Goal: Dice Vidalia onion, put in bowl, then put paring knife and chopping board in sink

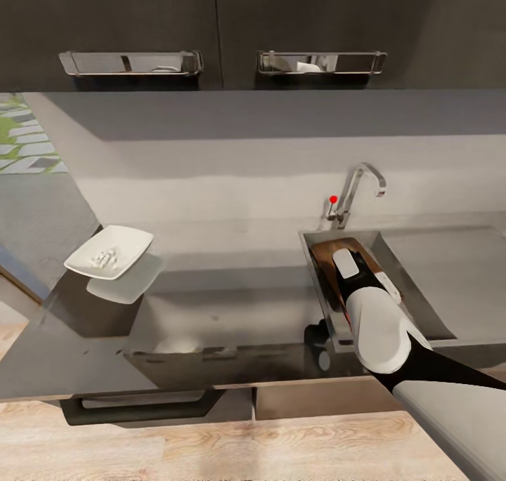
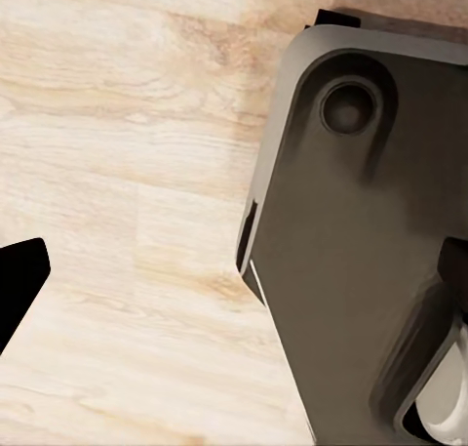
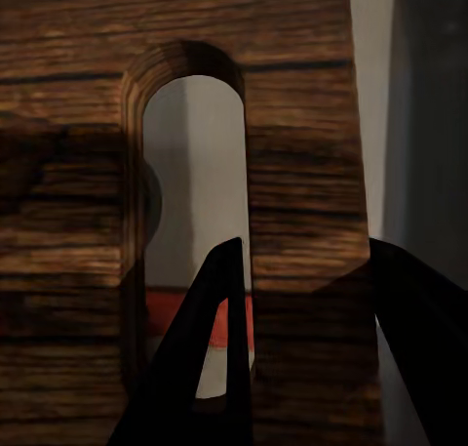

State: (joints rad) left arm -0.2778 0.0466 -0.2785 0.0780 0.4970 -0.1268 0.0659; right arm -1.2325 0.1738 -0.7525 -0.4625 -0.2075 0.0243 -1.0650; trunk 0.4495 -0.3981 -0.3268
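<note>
Right tool (image 3: pixel 292 358) pinches the chopping board (image 3: pixel 292 124) beside its handle slot, inside the sink (image 1: pixel 414 284) — a red sliver beneath, perhaps the knife; bowl (image 1: pixel 109 251) sits on the surface (image 1: pixel 232 291)

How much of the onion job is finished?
Nearly all. The diced onion already sits in the bowl on the countertop. The right end effector holds the chopping board in the sink; something red shows through its slot, maybe the knife. Only letting go remains.
</note>
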